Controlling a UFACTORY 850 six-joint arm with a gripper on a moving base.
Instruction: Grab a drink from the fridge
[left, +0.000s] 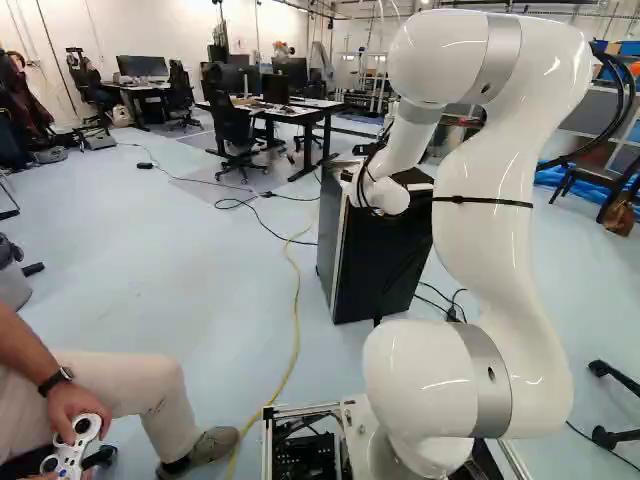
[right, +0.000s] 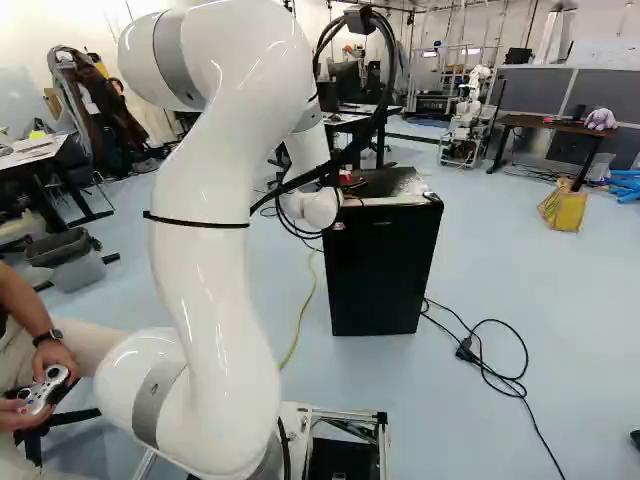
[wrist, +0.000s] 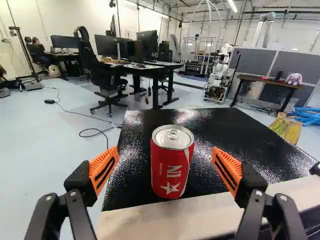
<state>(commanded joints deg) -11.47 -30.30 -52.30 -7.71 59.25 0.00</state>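
A red drink can (wrist: 171, 170) with a silver lid stands upright on the black top of the small fridge (wrist: 225, 125), close to its pale near edge. My gripper (wrist: 165, 162) is open in the wrist view, with orange pads wide apart on either side of the can; gaps show between the can and both pads. The fridge stands ahead of the arm in the left base view (left: 375, 260) and the right base view (right: 380, 270). My arm's wrist largely hides the gripper in both base views. The fridge's inside is not visible.
A yellow cable (left: 297, 310) runs along the floor left of the fridge, black cables (right: 490, 365) right of it. A seated person with a controller (left: 75, 445) is close at the left. Desks (wrist: 145, 70) and another robot (wrist: 218, 80) stand beyond.
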